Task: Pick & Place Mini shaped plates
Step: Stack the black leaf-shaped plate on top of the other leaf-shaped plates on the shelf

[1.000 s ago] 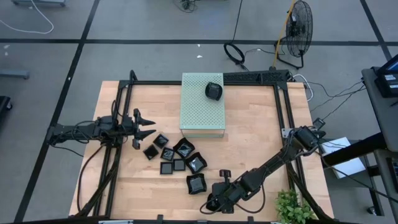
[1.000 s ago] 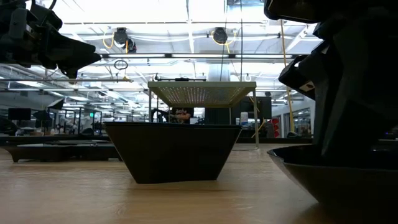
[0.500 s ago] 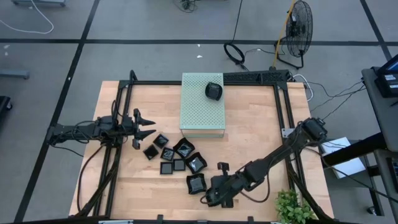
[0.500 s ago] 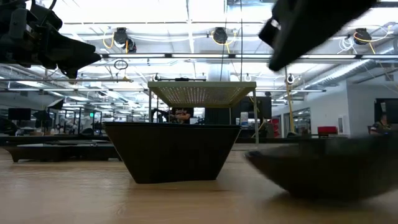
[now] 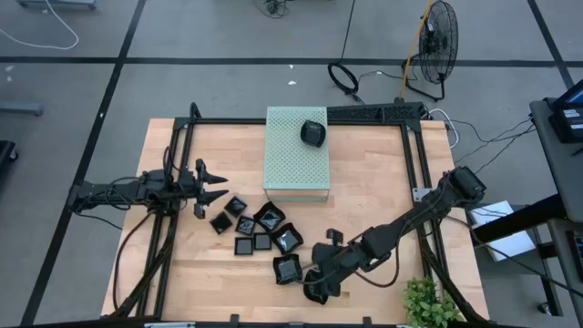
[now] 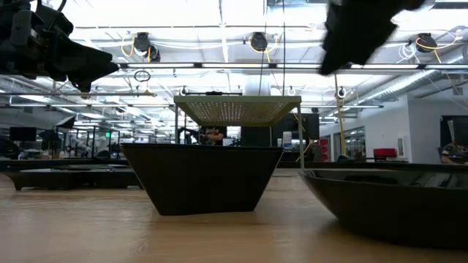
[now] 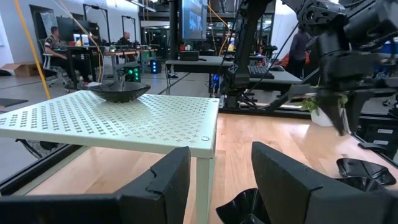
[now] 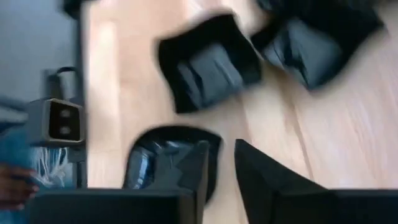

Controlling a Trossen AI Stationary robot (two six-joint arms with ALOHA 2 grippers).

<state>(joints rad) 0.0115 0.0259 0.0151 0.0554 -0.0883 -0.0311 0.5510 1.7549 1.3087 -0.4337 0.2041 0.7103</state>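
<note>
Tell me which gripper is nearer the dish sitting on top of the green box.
Left. The left gripper hovers off the pale green box's side; the right gripper is across the table from the dish, by the near edge.

A pale green perforated box (image 5: 297, 153) stands near a floor fan (image 5: 435, 47).

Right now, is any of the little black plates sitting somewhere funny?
Yes. One rounded plate sits alone on top of the pale green box, near its far right corner, while the other plates lie jumbled on the table in front of the box. The right gripper hovers by that cluster; the left gripper waits at the table's left.
</note>
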